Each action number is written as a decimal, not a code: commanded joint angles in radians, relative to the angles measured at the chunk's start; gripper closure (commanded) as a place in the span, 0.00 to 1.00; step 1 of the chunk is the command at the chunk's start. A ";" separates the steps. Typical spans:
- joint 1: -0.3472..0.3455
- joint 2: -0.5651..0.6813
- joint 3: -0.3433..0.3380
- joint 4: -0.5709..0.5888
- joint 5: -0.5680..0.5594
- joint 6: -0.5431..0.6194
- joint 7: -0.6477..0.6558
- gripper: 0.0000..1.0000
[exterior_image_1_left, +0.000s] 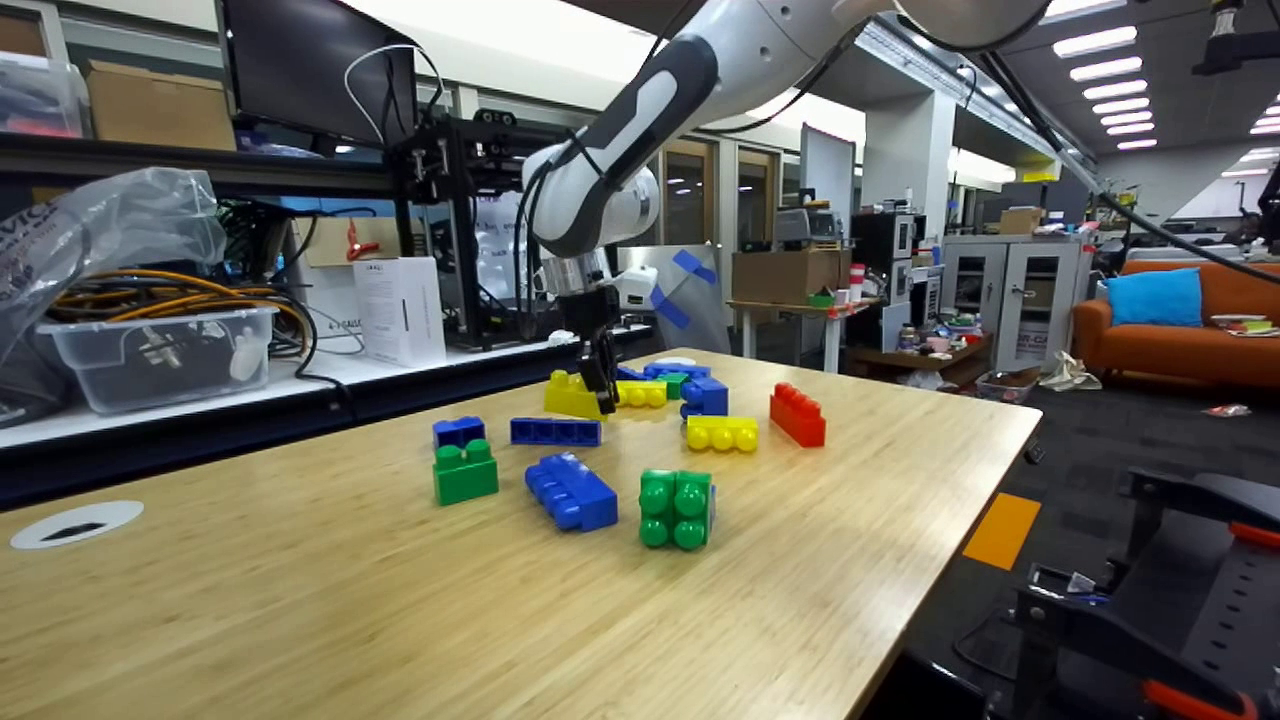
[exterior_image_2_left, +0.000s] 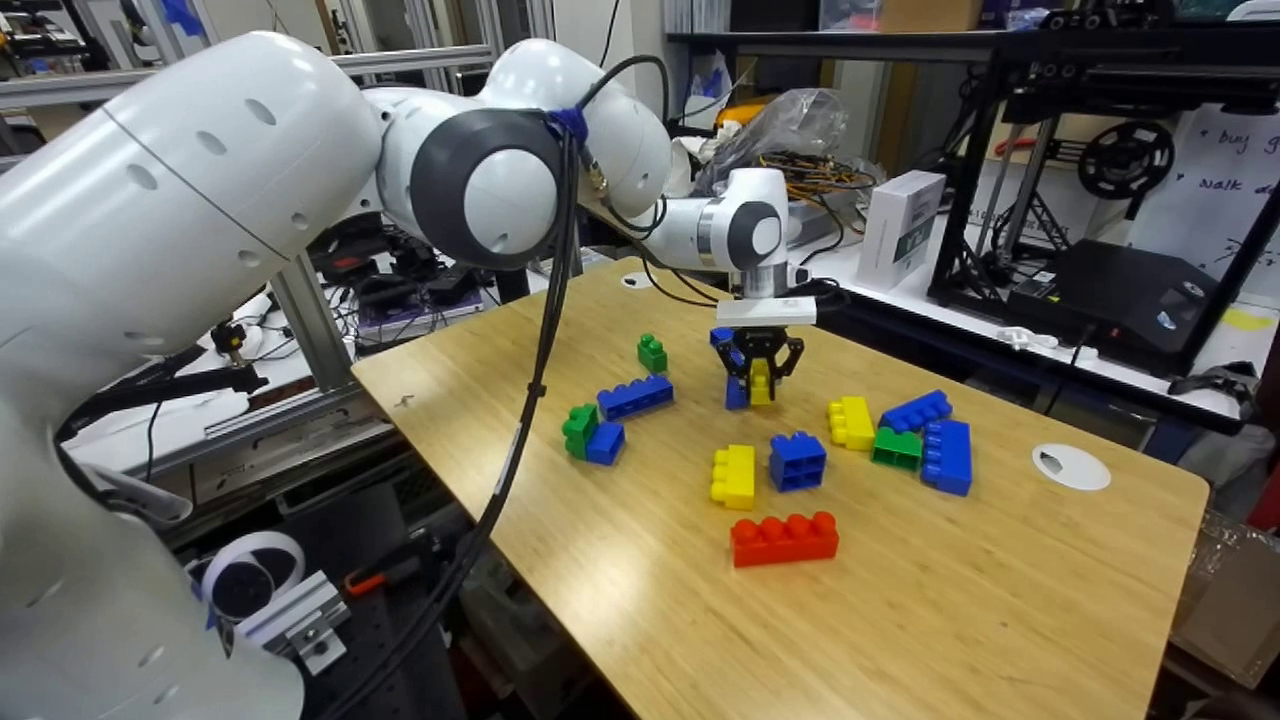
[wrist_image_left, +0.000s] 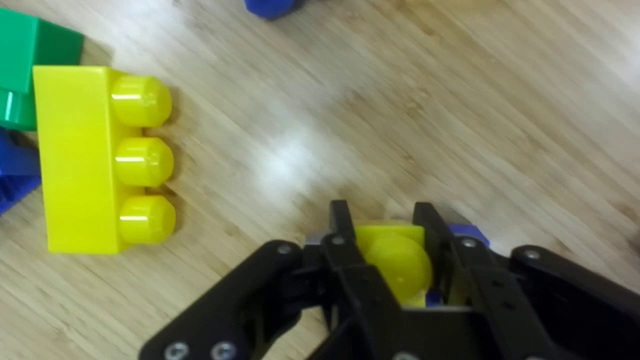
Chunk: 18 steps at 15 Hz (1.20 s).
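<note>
Two fingers (wrist_image_left: 342, 216) grip a yellow block (wrist_image_left: 399, 260) on or just above the table (wrist_image_left: 280, 110), near a blue block (exterior_image_1_left: 556, 431); the grasp seems secured; the next move calls for clearing that neighbour.

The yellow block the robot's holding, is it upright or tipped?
Upright: an exterior view shows the yellow block with bumps on top.

Handwritten on the white board (exterior_image_2_left: 1205, 220) before me: "buy" above "walk," further letters cut off; printed on the clear plastic bag (exterior_image_1_left: 150, 225): "VICE."
</note>
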 joint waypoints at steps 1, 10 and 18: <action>-0.067 -0.095 0.072 -0.081 0.096 -0.049 -0.103 0.90; -0.088 -0.189 0.054 -0.231 0.138 -0.110 -0.108 0.90; -0.083 -0.177 0.018 -0.296 0.110 -0.095 -0.073 0.90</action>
